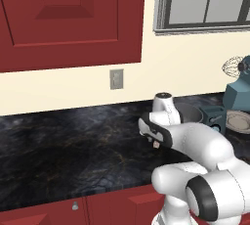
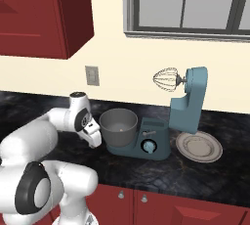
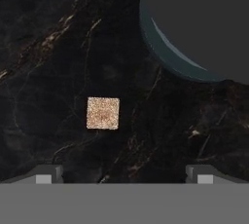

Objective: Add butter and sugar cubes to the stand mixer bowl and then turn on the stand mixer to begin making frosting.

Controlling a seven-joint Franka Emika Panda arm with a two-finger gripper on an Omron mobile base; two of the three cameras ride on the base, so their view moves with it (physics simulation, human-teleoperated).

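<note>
While no writing shows, claw (image 3: pixel 124 174) hovers over 1 sugar cube (image 3: pixel 103 113).

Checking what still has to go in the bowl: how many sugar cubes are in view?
1. A sugar cube lies on the dark counter beside the mixer's base, below the open pincer. A second may be hidden.

A dark marbled counter (image 2: pixel 195 175) is carrying everything. One sugar cube (image 3: pixel 102 113) is lying flat on it just ahead of the hand, apart from the mixer's base. The mixer (image 2: pixel 188 106) is standing on the counter beyond the hand, and a grey plate (image 2: pixel 198 146) is sitting past the mixer.
</note>
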